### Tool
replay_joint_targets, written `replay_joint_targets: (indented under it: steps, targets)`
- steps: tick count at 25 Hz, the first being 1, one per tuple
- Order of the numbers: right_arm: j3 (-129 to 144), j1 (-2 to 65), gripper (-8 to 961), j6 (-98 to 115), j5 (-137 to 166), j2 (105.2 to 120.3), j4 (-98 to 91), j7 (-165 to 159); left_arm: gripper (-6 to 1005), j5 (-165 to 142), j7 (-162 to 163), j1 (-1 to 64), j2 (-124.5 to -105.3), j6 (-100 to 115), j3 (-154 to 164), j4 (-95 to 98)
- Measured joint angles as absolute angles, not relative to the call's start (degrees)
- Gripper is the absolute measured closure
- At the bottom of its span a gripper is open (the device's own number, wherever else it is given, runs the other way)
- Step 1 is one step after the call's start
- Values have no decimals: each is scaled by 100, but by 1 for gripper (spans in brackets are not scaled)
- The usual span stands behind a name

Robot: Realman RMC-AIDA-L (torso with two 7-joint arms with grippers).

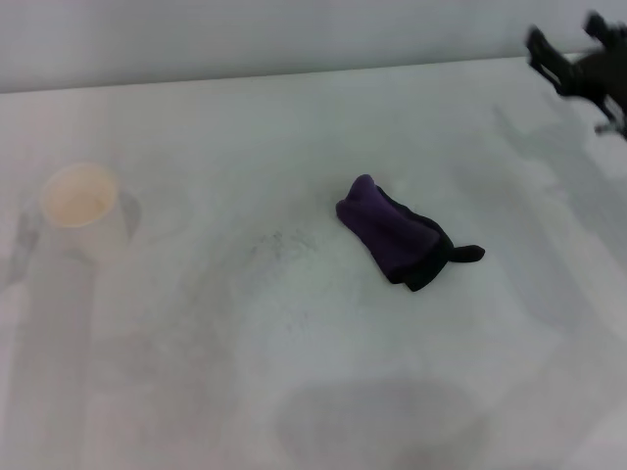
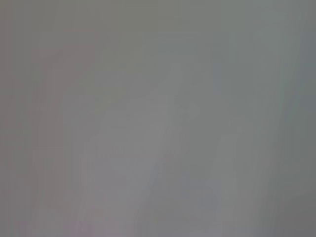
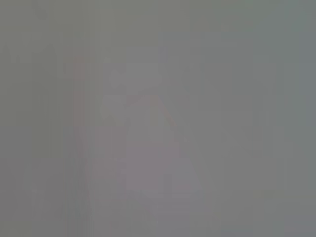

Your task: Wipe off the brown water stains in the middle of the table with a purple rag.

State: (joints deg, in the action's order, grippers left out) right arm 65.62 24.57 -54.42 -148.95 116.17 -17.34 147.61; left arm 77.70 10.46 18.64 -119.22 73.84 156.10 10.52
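A white desk (image 1: 294, 392) fills the head view. At the far left stands a white paper cup (image 1: 82, 208), upright, well apart from everything else; its inside looks pale cream, and whether it holds anything cannot be told. Near the middle of the desk lies a faint grey speckled smudge (image 1: 279, 245), just left of the purple rag (image 1: 397, 233). The rag is a dark bundle with black edging and a short black strap pointing right, lying free on the desk with nothing touching it. No brown stain can be made out on the surface. At the top right corner the right gripper (image 1: 583, 69) hangs above the desk's far edge, partly cut off and blurred; it is open. Both wrist views show only featureless grey.
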Motion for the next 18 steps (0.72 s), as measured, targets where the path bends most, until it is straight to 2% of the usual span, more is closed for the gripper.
replay_joint_targets:
  steps: [3,18]
  targets:
    - [6026,2573,87,-5387,-15118,11621,-903,15388,112,7771,1127,1863,-11926,7368,15609,1056]
    - [5598,2580,95,-5599,-15116,11619,-261,15404,112,7756,1548,1906,-11912,7328,15350,1014]
